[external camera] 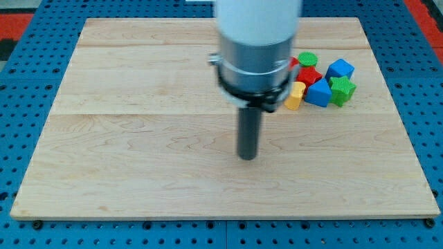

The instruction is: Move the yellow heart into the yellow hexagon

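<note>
Not much visibly done yet — my tip (pixel 247 156) sits mid wooden counter (pixel 138 138), well apart from the block cluster at the view's upper right. Only one small yellow block (pixel 295 96) shows there, shape unclear, so heart or hexagon I can't tell — and there's no hand on this rig, just the rod.

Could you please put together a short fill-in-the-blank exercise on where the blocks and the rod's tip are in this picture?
1. All the blocks are clustered near the view's upper ____ of the wooden board.
2. My tip rests on bare wood to the view's lower ____ of that cluster.
3. The yellow block sits at the view's left of the blue block, and my tip is ____ touching it.
4. The green cylinder lies toward the view's ____ of the red block.

Missing words: right; left; not; top
</note>
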### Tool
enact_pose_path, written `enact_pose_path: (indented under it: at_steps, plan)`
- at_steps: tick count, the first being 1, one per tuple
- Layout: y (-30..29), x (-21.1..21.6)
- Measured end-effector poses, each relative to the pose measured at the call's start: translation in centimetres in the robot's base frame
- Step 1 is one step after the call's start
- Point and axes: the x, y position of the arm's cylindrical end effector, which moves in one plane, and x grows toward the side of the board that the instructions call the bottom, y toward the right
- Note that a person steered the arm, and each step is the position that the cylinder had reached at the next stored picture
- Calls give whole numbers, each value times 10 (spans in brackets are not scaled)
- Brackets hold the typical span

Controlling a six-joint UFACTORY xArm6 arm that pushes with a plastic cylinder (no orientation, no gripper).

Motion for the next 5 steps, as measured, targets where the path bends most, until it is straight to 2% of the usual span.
enact_pose_path:
  at_steps: [2,4,5]
  plan:
    - [58,-12]
    - [93,-83]
    - [88,-90]
